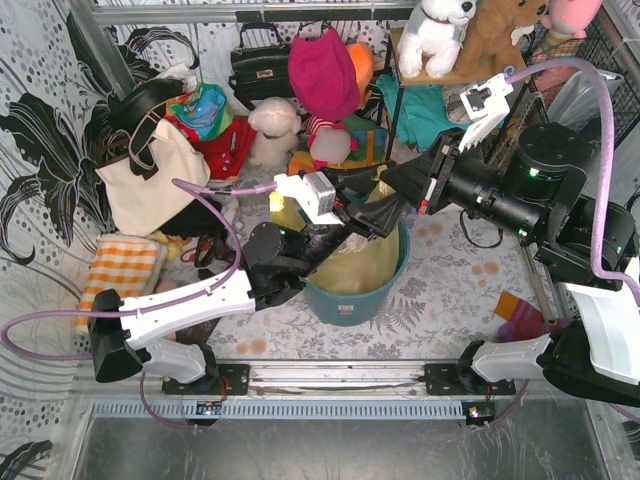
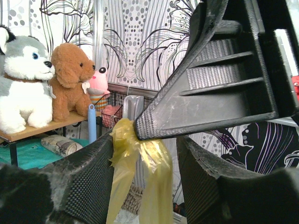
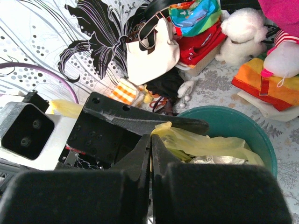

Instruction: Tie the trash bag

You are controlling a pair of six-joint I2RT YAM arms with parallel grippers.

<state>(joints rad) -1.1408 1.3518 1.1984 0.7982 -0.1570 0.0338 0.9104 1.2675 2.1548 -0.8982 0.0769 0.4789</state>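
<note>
1. At the far left, one cream tote [image 1: 150, 180] leans against the wall, well apart from the work. It plays no part here.
2. The left gripper [image 2: 147, 154] is released. Its jaws stand apart on either side of the twisted yellow neck, and two tails of film hang down between them.
3. There is one trash bag [image 3: 205, 143]. It sits inside the one teal bin [image 3: 233, 119] at the middle of the bench [image 1: 440, 290], with its neck drawn up above the rim and crumpled white paper showing inside.
4. The right gripper [image 3: 150, 140] is clenched. In the left wrist view the gathered neck bunches right at its tip, so I judge that it is pinching the bag there.
5. The step in hand looks like re-taking a tail so the knot can be drawn tight.
   - The left gripper should close on one tail only, just below the pinch.
   - It should then take the film over from the right gripper as that one lets go.
   - The film is thin, so a jerk could tear it or lift the bag out of the bin.
6. Count: two grippers, one bag, two tails, one bin, one tote.
</note>
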